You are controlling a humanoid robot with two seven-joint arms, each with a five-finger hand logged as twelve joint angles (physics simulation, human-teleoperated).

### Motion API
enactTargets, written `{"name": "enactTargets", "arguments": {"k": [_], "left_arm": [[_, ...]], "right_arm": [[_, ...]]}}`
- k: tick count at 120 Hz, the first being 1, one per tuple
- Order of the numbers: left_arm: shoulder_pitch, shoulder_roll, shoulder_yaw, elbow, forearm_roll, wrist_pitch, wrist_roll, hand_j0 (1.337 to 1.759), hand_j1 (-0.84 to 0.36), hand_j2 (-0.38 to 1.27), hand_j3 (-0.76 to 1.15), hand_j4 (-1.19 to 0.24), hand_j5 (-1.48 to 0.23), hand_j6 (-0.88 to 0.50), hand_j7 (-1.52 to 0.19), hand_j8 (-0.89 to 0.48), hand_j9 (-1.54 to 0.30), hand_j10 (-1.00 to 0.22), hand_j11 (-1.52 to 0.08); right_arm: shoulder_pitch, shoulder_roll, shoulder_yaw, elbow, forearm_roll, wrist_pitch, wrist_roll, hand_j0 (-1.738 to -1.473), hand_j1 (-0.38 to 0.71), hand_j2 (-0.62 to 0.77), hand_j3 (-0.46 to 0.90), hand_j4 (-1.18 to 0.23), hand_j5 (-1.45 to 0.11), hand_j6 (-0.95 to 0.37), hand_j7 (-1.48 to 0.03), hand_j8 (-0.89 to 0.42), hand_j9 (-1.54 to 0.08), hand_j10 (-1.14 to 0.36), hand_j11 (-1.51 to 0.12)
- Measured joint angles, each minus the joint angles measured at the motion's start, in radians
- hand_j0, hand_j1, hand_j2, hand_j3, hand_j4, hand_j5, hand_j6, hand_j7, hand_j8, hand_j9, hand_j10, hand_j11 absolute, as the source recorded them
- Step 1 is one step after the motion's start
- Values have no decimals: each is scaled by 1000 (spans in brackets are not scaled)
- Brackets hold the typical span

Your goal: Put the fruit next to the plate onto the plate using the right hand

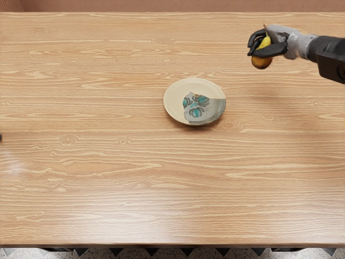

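The right hand has its fingers curled tight around the fruit, well apart from the plate, toward the worktop's far right. The hand should carry the fruit over the plate's middle, lower it gently, then let go.

Wood-grain table filled nearly whole view; reddish-brown wall strip ran along 12 o'clock, patterned floor w/ dark triangles at 6.
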Motion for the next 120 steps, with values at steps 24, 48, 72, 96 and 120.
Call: {"name": "enactTargets", "arguments": {"k": [24, 48, 72, 96, 120], "left_arm": [[0, 0, 0, 0, 0, 0, 0, 1658, 349, -1, 0, 0, 0, 0, 0, 0, 0, 0, 0], [0, 0, 0, 0, 0, 0, 0, 1658, 349, -1, 0, 0, 0, 0, 0, 0, 0, 0, 0], [0, 0, 0, 0, 0, 0, 0, 1658, 349, 0, 0, 0, 0, 0, 0, 0, 0, 0, 0], [0, 0, 0, 0, 0, 0, 0, 1658, 349, 0, 0, 0, 0, 0, 0, 0, 0, 0, 0], [13, 0, 3, 0, 1, -1, 5, 1658, 349, 0, 0, 0, 0, 0, 0, 0, 0, 0, 0]], "right_arm": [[0, 197, -17, 22, -7, 9, 0, -1633, 509, -169, 0, -870, -1132, -870, -1129, -495, -1138, -207, -1204], [-13, 249, -33, 10, 12, 12, -50, -1633, 406, -165, 0, -728, -1002, -746, -968, -550, -1001, -226, -1053], [-41, 259, -26, -1, 63, 12, -104, -1649, -51, -64, 0, -287, -393, -294, -380, -220, -393, -98, -412], [-33, 15, 120, 6, 84, 12, -110, -1655, -222, -26, 0, -122, -164, -124, -159, -96, -164, -50, -171], [-84, -191, 154, 25, 88, 12, -112, -1657, -287, -11, 0, -59, -78, -60, -76, -49, -78, -31, -81]]}}
